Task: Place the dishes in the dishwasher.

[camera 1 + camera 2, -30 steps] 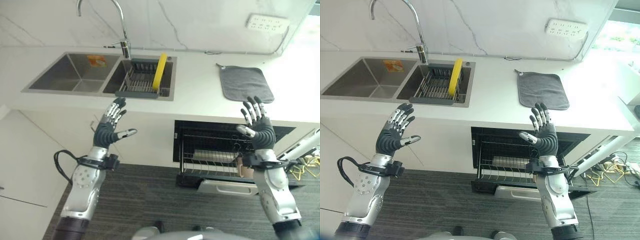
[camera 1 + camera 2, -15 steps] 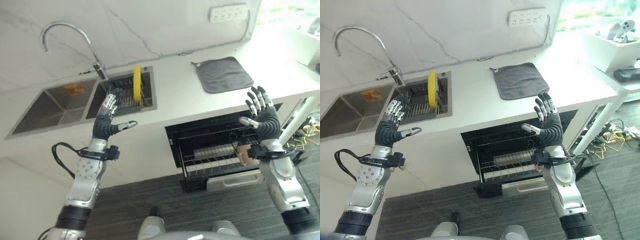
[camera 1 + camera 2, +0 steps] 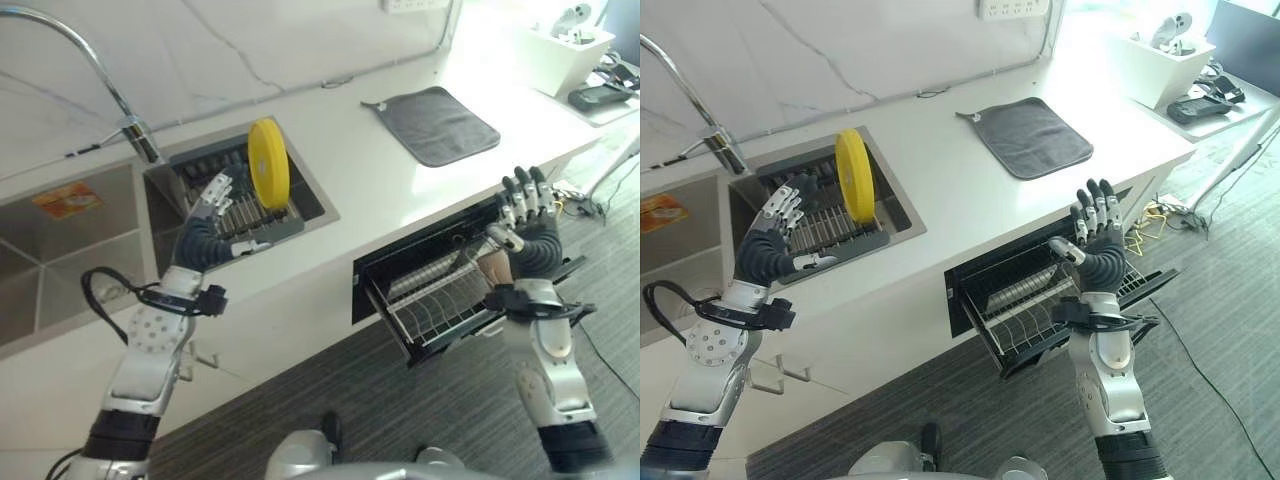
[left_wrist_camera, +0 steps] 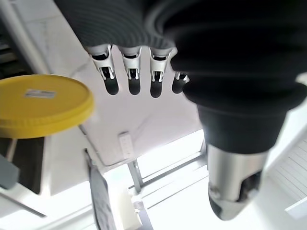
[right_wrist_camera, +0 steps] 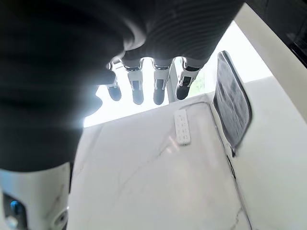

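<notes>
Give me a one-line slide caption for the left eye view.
Open left hand nears the yellow plate upright in the sink rack; open right hand hovers over the open dishwasher.

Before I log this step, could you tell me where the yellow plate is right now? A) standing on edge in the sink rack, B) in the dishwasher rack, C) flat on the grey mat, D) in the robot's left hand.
A: the yellow plate stands upright in the sink rack, with the open left hand beside it, not holding it.
</notes>
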{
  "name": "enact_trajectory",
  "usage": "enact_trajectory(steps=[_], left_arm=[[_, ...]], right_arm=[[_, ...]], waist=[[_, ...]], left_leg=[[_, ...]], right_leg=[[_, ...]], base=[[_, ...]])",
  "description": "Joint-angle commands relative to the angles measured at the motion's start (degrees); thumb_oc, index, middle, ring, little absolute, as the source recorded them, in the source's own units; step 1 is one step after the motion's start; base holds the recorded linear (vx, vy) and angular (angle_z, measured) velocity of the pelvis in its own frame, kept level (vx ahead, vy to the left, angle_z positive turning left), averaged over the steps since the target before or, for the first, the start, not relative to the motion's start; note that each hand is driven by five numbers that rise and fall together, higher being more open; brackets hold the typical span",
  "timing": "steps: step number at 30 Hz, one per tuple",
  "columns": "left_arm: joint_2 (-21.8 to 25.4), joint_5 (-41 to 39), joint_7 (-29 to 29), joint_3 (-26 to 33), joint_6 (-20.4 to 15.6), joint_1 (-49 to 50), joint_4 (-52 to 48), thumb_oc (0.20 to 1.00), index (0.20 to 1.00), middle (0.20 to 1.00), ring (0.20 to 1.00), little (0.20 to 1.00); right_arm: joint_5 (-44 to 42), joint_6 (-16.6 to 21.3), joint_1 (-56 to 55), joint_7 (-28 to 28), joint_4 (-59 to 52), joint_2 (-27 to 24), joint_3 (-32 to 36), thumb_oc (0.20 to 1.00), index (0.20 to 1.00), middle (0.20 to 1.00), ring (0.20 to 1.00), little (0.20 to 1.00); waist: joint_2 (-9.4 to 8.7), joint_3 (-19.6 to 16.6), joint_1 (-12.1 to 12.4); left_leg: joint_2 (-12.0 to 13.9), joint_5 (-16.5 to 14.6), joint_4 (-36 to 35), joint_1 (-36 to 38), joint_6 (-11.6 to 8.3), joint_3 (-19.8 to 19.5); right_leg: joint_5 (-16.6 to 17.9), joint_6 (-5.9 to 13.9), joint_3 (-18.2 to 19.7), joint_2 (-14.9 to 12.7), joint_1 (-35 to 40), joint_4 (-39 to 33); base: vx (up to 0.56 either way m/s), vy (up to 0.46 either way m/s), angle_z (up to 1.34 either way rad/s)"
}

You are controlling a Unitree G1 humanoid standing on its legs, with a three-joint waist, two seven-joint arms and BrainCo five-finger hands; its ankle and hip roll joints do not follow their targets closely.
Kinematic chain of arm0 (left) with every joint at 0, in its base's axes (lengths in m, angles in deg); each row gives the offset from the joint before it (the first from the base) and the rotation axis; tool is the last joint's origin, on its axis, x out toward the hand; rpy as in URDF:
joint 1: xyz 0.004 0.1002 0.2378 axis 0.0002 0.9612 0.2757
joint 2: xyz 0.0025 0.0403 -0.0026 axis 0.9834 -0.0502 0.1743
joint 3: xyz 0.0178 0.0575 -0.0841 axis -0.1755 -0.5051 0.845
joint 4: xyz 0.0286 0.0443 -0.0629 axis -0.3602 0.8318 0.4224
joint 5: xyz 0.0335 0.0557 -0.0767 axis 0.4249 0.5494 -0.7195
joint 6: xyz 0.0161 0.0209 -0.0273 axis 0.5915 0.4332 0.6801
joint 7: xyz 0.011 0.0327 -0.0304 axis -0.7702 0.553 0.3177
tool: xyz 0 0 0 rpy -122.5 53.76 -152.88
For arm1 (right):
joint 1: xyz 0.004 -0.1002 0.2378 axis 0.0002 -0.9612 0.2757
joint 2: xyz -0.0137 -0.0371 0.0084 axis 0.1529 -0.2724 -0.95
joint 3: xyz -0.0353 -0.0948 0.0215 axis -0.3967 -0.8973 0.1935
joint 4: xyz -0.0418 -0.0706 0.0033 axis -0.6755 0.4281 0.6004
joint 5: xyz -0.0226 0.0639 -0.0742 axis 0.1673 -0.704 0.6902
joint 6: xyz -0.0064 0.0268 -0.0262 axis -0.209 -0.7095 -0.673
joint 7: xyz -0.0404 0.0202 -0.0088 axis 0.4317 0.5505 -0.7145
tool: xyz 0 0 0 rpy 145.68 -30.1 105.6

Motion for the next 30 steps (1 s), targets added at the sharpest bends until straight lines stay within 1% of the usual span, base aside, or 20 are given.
enact_trajectory(steps=[1, 3, 6, 8, 9, 10, 11, 12, 13, 14, 15, 16, 17, 19, 20, 21, 22, 23, 25, 30], left_arm=[[0.69, 1.22, -1.57, -0.44, -1.30, -1.04, 0.38, 1.000, 1.000, 1.000, 1.000, 1.000], [-0.25, 0.94, -0.97, -1.06, -0.77, -1.13, 0.42, 1.000, 1.000, 1.000, 1.000, 1.000], [-1.74, 0.57, -1.18, -1.96, -0.70, -1.61, 1.06, 1.000, 1.000, 1.000, 1.000, 1.000], [-2.08, 0.28, -1.60, -2.29, -0.59, -2.01, 1.29, 1.000, 1.000, 1.000, 1.000, 1.000], [-2.29, 0.32, -2.66, -3.42, -1.48, -2.14, 1.42, 1.000, 1.000, 1.000, 1.000, 1.000], [-2.52, 0.49, -2.83, -3.70, -1.75, -1.98, 1.31, 1.000, 1.000, 1.000, 1.000, 1.000], [-2.83, 0.82, -2.88, -3.48, -2.30, -1.66, 1.24, 1.000, 1.000, 1.000, 1.000, 1.000], [-2.92, 0.73, -2.58, -3.07, -2.59, -1.41, 1.40, 1.000, 1.000, 1.000, 1.000, 1.000], [-2.92, 0.33, -2.02, -2.76, -3.00, -0.99, 1.43, 1.000, 1.000, 1.000, 1.000, 1.000], [-3.11, 0.13, -1.77, -2.79, -2.73, -0.99, 1.09, 1.000, 1.000, 1.000, 1.000, 1.000], [-3.22, 0.09, -1.88, -2.94, -2.36, -1.42, 1.12, 1.000, 1.000, 1.000, 1.000, 1.000], [-2.96, -0.45, -2.31, -3.23, -2.59, -1.92, 2.11, 1.000, 1.000, 1.000, 1.000, 1.000], [-3.11, -0.02, -3.01, -4.19, -1.99, -3.15, 3.27, 1.000, 1.000, 1.000, 1.000, 1.000], [-3.04, 0.31, -1.55, -4.35, -1.60, -3.98, 3.20, 1.000, 1.000, 1.000, 1.000, 1.000], [-2.70, 1.28, -1.04, -3.84, -1.02, -3.97, 2.70, 1.000, 1.000, 1.000, 1.000, 1.000], [-0.48, 0.46, 0.77, -2.15, -1.04, -2.99, 2.98, 1.000, 1.000, 1.000, 1.000, 1.000], [-0.04, 1.02, 0.99, -1.30, -1.74, -2.04, 2.84, 1.000, 1.000, 1.000, 1.000, 1.000], [0.79, -0.25, 0.57, -0.82, -1.55, -2.04, 2.09, 1.000, 1.000, 1.000, 1.000, 1.000], [0.67, -0.40, -1.16, -0.95, -1.20, -1.88, 1.67, 1.000, 1.000, 1.000, 1.000, 1.000], [-2.04, 1.67, -0.22, -2.48, 0.37, -2.86, 1.06, 1.000, 1.000, 1.000, 1.000, 1.000]], right_arm=[[0.01, 3.05, 4.46, -0.30, 2.10, -3.11, 1.93, 1.000, 1.000, 1.000, 1.000, 1.000], [0.32, 2.74, 4.32, -0.68, 1.55, -3.79, 2.36, 1.000, 1.000, 1.000, 1.000, 1.000], [-0.52, -0.49, 3.33, 0.38, 0.40, -4.55, 3.25, 1.000, 1.000, 1.000, 1.000, 1.000], [0.04, -2.15, 3.36, 0.34, 0.32, -4.61, 2.77, 1.000, 1.000, 1.000, 1.000, 1.000], [0.05, -1.73, 4.39, 1.22, 0.70, -5.66, 0.87, 1.000, 1.000, 1.000, 1.000, 1.000], [0.43, -1.62, 4.63, 1.39, 0.78, -5.89, 0.31, 1.000, 1.000, 1.000, 1.000, 1.000], [-0.08, -1.18, 5.44, 1.89, 1.27, -6.25, -0.58, 1.000, 1.000, 1.000, 1.000, 1.000], [-0.64, -1.05, 5.97, 2.21, 1.60, -6.38, -0.95, 1.000, 1.000, 1.000, 1.000, 1.000], [-1.02, -1.21, 6.98, 1.54, 2.15, -6.17, -1.64, 1.000, 1.000, 1.000, 1.000, 1.000], [-0.52, -1.02, 7.16, 0.55, 2.36, -5.73, -2.02, 1.000, 1.000, 1.000, 1.000, 1.000], [-0.06, -0.54, 7.01, 0.05, 2.82, -5.31, -2.18, 1.000, 1.000, 1.000, 1.000, 1.000], [-0.14, -0.83, 7.33, -0.58, 2.92, -5.57, -2.40, 1.000, 1.000, 1.000, 1.000, 1.000], [-1.11, -1.33, 6.74, -1.23, 2.68, -5.63, -2.20, 1.000, 1.000, 1.000, 1.000, 1.000], [-2.26, -0.65, 4.04, -1.36, 1.37, -5.59, -0.30, 1.000, 1.000, 1.000, 1.000, 1.000], [-1.83, -0.05, 2.62, -1.17, 0.98, -4.64, 0.83, 1.000, 1.000, 1.000, 1.000, 1.000], [-1.68, 0.06, 2.11, -1.39, 0.66, -2.37, 1.48, 1.000, 1.000, 1.000, 1.000, 1.000], [-0.48, 0.01, 2.41, -0.77, 0.88, -1.44, 1.24, 1.000, 1.000, 1.000, 1.000, 1.000], [0.66, 0.18, 3.07, -1.12, 1.17, -1.41, 0.46, 1.000, 1.000, 1.000, 1.000, 1.000], [0.53, 0.10, 4.86, -0.78, 2.56, -2.55, -0.03, 1.000, 1.000, 1.000, 1.000, 1.000], [-0.17, -1.26, 4.56, -2.21, 0.90, -4.06, 1.83, 1.000, 1.000, 1.000, 1.000, 1.000]], waist=[[0.42, -5.26, 1.36], [0.26, -5.57, 0.79], [0.12, -6.00, 0.12], [-0.22, -6.09, -0.11], [-1.38, -4.73, 0.08], [-1.76, -3.89, 0.47], [-1.82, -2.24, 1.23], [-1.41, -1.59, 1.67], [-0.58, -1.38, 2.30], [0.35, -1.34, 2.59], [0.80, -1.04, 2.70], [0.68, -1.35, 2.37], [0.80, -2.25, 1.74], [0.53, -3.30, 0.85], [0.29, -3.64, 1.00], [-0.06, -3.73, 1.77], [0.01, -3.80, 2.53], [-0.48, -3.69, 2.76], [-0.92, -4.14, 3.10], [-0.93, -6.10, 2.73]], left_leg=[[4.24, -4.63, -1.40, 3.66, -2.47, -6.00], [4.54, -4.24, -1.88, 3.54, -2.79, -6.67], [5.88, -2.37, -4.30, 3.85, -3.77, -5.92], [6.04, -3.08, -2.75, 3.48, -4.01, -5.64], [5.29, -4.92, 7.02, -0.01, -4.29, -5.77], [4.96, -4.76, 10.86, -1.63, -4.50, -6.73], [4.54, -4.12, 17.00, -4.78, -4.45, -10.00], [4.90, -3.20, 16.30, -5.39, -4.50, -11.19], [6.39, -2.04, 10.95, -4.67, -5.12, -11.10], [8.48, 2.07, 6.51, -5.03, -6.68, -10.64], [10.07, 5.24, 5.53, -6.42, -7.58, -11.06], [9.31, 2.75, 4.19, -5.39, -6.68, -11.06], [8.58, 1.44, 2.42, -4.19, -6.28, -10.47], [8.48, 0.75, 1.69, -2.78, -6.19, -9.22], [7.40, -0.60, 1.75, -1.66, -5.59, -9.94], [5.14, -3.21, 2.54, 0.40, -3.36, -9.76], [5.19, -3.16, 1.62, 1.24, -3.27, -8.72], [4.80, -4.34, 1.86, 1.45, -3.19, -8.29], [5.24, -4.41, 0.46, 1.76, -3.22, -7.83], [7.46, -1.51, -5.41, 2.48, -4.90, -6.14]], right_leg=[[1.40, 0.28, 0.69, 1.19, -1.77, -3.25], [0.79, -0.65, 2.18, 2.85, -1.06, -4.26], [-0.21, -1.90, 1.24, 4.57, -0.12, -4.93], [-0.89, -2.60, 1.49, 5.31, -0.13, -4.80], [-1.14, -3.98, 2.25, 4.97, -0.40, -3.92], [-1.03, -4.42, 2.75, 4.86, -0.28, -3.65], [-1.04, -5.28, 4.32, 5.59, -0.31, -2.92], [-1.25, -5.48, 4.90, 6.13, -0.39, -2.18], [-1.93, -5.06, 4.63, 6.26, -0.01, -1.39], [-2.97, -4.94, 3.85, 6.38, 0.97, -1.02], [-3.77, -5.01, 3.65, 6.23, 1.97, -0.69], [-4.08, -4.84, 3.91, 5.70, 2.25, -0.62], [-3.88, -3.62, 3.81, 4.00, 2.58, -0.88], [-2.71, -1.77, 2.62, 1.45, 2.14, -0.81], [-1.97, -0.52, 2.01, -0.07, 2.00, -0.66], [-0.93, 0.35, 0.23, -1.63, -0.12, 3.97], [-0.02, 0.20, -0.84, -2.14, -0.25, 2.69], [2.66, 1.17, -0.03, -2.49, -0.92, -1.42], [4.35, 2.03, 0.80, -2.40, -0.99, -4.87], [4.28, 1.63, -0.88, -0.36, 0.82, -9.72]], base=[[0.01, -0.120, -0.31], [0.02, -0.145, -0.23], [0.03, -0.132, 0.21], [0.00, -0.129, 0.17], [-0.02, -0.104, 0.14], [-0.01, -0.074, 0.07], [0.00, 0.000, 0.00], [0.12, 0.186, -0.11], [0.20, 0.308, -0.37], [0.24, 0.392, -0.45], [0.19, 0.337, -0.39], [0.21, 0.450, -0.15], [0.21, 0.494, -0.23], [0.19, 0.432, -0.21], [0.21, 0.457, 0.14], [0.18, 0.381, 0.17], [0.13, 0.228, -0.19], [0.03, -0.029, -0.47], [0.01, -0.116, -0.28], [0.01, -0.104, 0.26]])
